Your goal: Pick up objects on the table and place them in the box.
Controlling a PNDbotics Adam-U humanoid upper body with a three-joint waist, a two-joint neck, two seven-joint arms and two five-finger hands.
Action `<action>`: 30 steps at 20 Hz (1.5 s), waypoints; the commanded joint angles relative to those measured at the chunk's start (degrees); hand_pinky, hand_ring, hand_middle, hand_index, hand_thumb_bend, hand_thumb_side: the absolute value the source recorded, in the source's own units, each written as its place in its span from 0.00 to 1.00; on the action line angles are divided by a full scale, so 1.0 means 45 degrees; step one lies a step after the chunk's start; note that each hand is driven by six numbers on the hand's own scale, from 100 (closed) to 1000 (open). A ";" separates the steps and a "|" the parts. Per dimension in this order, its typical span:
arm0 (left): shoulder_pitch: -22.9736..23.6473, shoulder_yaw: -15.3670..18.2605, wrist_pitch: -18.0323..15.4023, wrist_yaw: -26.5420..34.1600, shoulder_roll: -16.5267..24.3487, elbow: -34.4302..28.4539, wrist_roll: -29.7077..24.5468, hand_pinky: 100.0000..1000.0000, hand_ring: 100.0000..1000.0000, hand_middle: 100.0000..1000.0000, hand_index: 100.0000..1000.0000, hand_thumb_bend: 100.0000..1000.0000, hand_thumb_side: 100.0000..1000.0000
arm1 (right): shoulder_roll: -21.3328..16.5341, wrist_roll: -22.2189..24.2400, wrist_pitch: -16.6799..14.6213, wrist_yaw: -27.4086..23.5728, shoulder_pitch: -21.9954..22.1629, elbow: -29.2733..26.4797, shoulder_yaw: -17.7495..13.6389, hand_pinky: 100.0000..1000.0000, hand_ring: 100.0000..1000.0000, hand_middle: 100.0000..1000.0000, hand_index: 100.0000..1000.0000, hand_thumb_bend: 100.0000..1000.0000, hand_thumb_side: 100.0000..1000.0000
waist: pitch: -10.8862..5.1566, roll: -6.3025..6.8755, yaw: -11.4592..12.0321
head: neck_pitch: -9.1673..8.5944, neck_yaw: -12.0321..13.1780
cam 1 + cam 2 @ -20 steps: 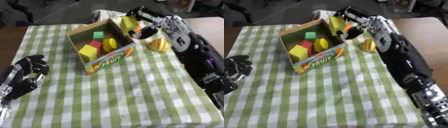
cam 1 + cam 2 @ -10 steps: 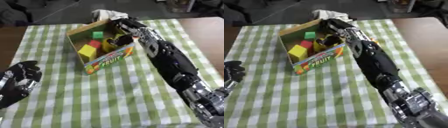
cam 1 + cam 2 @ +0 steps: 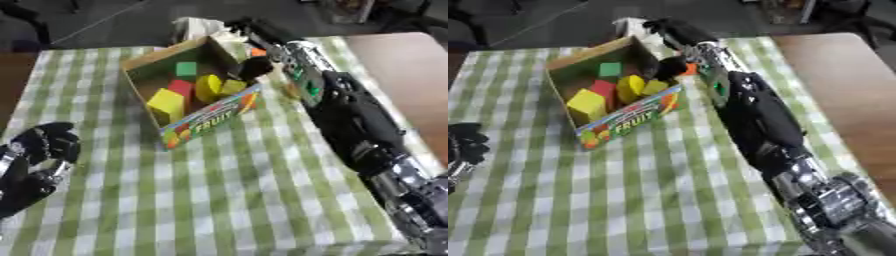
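While the right arm stretches across the far side of the green-and-white checked surface (image 3: pixel 219 200), the scene reads as follows.

Right hand: the black right hand (image 3: pixel 254 67) hangs over the near-right corner of the box; its fingers are spread wide open and have let go.

Box: the open cardboard box with the coloured "FRUIT" front panel (image 3: pixel 210 117) stands askew just under those fingers, its mouth up, probably so that things can be dropped in from above.

Contents below the fingers: a small yellow piece (image 3: pixel 234 86) lies right beneath the fingertips; beside it, farther from the fingers, a rounded yellow piece (image 3: pixel 208 88), a red block (image 3: pixel 181 88), a green cube (image 3: pixel 185 68) and, farthest off, a large yellow block (image 3: pixel 165 102).

Still outside: a small orange thing (image 3: pixel 257 52) shows just behind the fingers, on the cloth beyond the box wall; what it is I cannot make out.

Behind the box: a white crumpled cloth (image 3: pixel 197 27), beyond the fingers.

Left hand: the black left hand (image 3: pixel 44 150) rests idle at the lower left, well apart from the box, fingers curled and holding nothing.

Judgement: this looks like the release step over the box, with the orange thing likely left to fetch.
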 commanded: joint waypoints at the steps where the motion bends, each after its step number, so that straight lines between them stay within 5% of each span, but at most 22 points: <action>1: -0.0110 0.0114 -0.0044 -0.0066 0.0188 -0.0192 -0.0092 0.61 0.64 0.62 0.81 0.18 0.48 | -0.0743 0.0145 0.0537 -0.0103 -0.0211 0.0008 -0.0462 0.77 0.84 0.83 0.97 0.27 0.26 | -0.0203 0.0013 -0.0106 | 0.0059 0.0093; 5: -0.0030 0.0158 -0.0093 -0.0112 0.0233 -0.0185 -0.0241 0.60 0.64 0.62 0.81 0.17 0.49 | -0.1639 0.0490 0.1309 -0.0181 0.0089 0.1293 -0.1287 0.77 0.84 0.83 0.97 0.27 0.31 | -0.0267 -0.0047 -0.0358 | 0.0059 0.0210; 17: 0.0002 0.0196 -0.0134 -0.0141 0.0203 -0.0175 -0.0376 0.60 0.64 0.62 0.81 0.16 0.49 | -0.1982 0.3312 0.0443 -0.0750 0.0852 0.2062 -0.1307 0.78 0.83 0.81 0.95 0.27 0.35 | -0.0320 -0.0058 -0.0446 | 0.0059 0.0336; 23: -0.0001 0.0198 -0.0166 -0.0119 0.0191 -0.0185 -0.0416 0.60 0.64 0.62 0.81 0.16 0.49 | -0.1726 0.3308 0.0516 -0.0451 0.0988 0.2703 -0.1376 0.77 0.82 0.79 0.93 0.25 0.30 | -0.0308 0.0003 -0.0374 | 0.0059 0.0366; 30: -0.0024 0.0183 -0.0162 -0.0108 0.0138 -0.0194 -0.0450 0.60 0.64 0.62 0.81 0.15 0.49 | -0.1567 0.2097 0.0739 -0.0253 0.1141 0.2961 -0.1453 0.75 0.76 0.69 0.83 0.22 0.20 | -0.0300 -0.0012 -0.0318 | 0.0059 0.0374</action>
